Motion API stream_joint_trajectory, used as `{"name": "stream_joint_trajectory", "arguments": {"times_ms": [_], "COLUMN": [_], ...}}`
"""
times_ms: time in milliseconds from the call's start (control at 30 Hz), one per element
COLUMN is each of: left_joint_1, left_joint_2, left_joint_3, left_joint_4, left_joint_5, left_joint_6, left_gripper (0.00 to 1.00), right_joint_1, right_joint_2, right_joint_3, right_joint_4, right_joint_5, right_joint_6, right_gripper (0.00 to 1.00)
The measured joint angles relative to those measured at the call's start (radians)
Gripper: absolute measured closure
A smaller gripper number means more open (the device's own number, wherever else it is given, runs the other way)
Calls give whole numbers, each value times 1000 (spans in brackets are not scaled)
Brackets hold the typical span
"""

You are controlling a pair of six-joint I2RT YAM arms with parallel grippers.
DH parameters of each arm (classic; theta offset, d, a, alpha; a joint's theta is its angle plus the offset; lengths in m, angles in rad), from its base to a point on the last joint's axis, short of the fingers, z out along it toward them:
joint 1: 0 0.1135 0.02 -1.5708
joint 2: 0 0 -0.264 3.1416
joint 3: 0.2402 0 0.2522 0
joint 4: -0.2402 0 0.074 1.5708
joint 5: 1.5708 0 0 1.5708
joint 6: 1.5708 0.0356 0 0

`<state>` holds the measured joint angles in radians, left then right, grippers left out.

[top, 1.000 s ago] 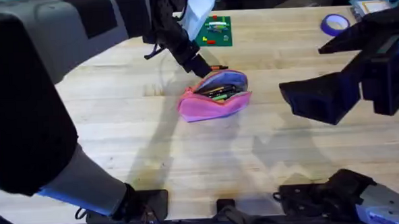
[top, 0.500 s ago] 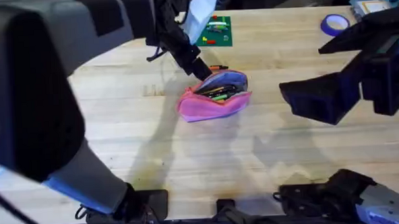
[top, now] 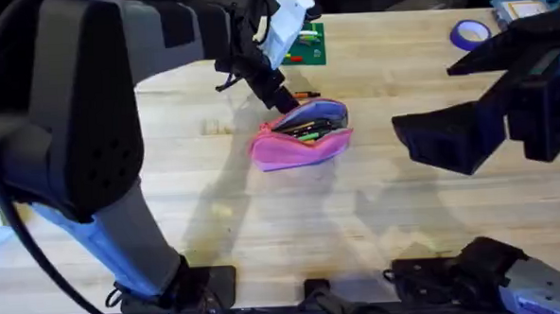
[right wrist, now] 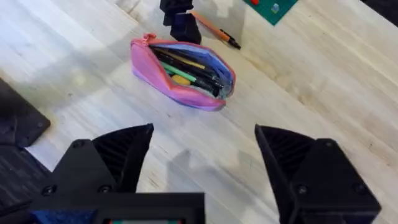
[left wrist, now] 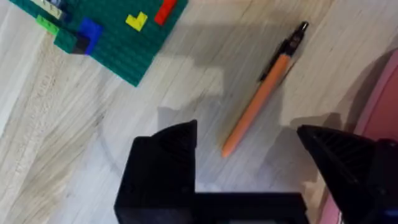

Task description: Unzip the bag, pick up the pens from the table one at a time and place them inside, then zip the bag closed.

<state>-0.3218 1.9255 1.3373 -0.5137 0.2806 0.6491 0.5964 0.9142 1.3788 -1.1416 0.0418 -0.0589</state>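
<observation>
Left gripper (left wrist: 249, 152): jaws spread wide, holding nothing, touching nothing; poised low over the table (left wrist: 74, 155) with the orange pen (left wrist: 260, 99) lying in the gap ahead of the fingertips. Pen: flat on the wood, long axis slanted across the gap rather than square to it, black clip end pointing away from the gripper, plain orange tip nearest, just short of the line between the two fingers. Judgement: closing on it calls for a little more advance and perhaps a wrist turn so the fingers meet the barrel across its width. Bag (top: 302, 132): pink, unzipped, mouth gaping with lilac lining on show and several pens (right wrist: 186, 70) already inside; it sits just beside the left gripper, its pink edge visible next to one finger in the left wrist view; the loose pen lies on the table just past the bag's far side, between it and the green board (top: 303, 44). Right gripper (right wrist: 202, 152): jaws also spread, empty, held high and well apart from the bag, off to its right. Left arm is much the nearer to the pen. Zip still to be closed once the last pen goes in.
</observation>
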Motion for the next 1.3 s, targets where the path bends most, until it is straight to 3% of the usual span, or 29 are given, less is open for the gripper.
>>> {"name": "stream_joint_trajectory", "arguments": {"times_ms": [767, 833, 1033, 1167, 1300], "left_joint_1": [6, 6, 6, 5, 4], "left_joint_2": [82, 85, 89, 89, 89], "left_joint_3": [23, 27, 31, 31, 32], "left_joint_4": [-3, -3, -2, -6, -6], "left_joint_5": [92, 92, 93, 95, 94], "left_joint_6": [-1, -1, 0, -1, -1], "left_gripper": [22, 105, 479, 592, 643], "right_joint_1": [0, 0, 0, 0, 0], "right_joint_2": [0, 0, 0, 0, 0], "right_joint_3": [0, 0, 0, 0, 0], "right_joint_4": [0, 0, 0, 0, 0], "right_joint_5": [0, 0, 0, 0, 0], "right_joint_6": [0, 0, 0, 0, 0], "right_gripper": [3, 3, 3, 3, 3]}}
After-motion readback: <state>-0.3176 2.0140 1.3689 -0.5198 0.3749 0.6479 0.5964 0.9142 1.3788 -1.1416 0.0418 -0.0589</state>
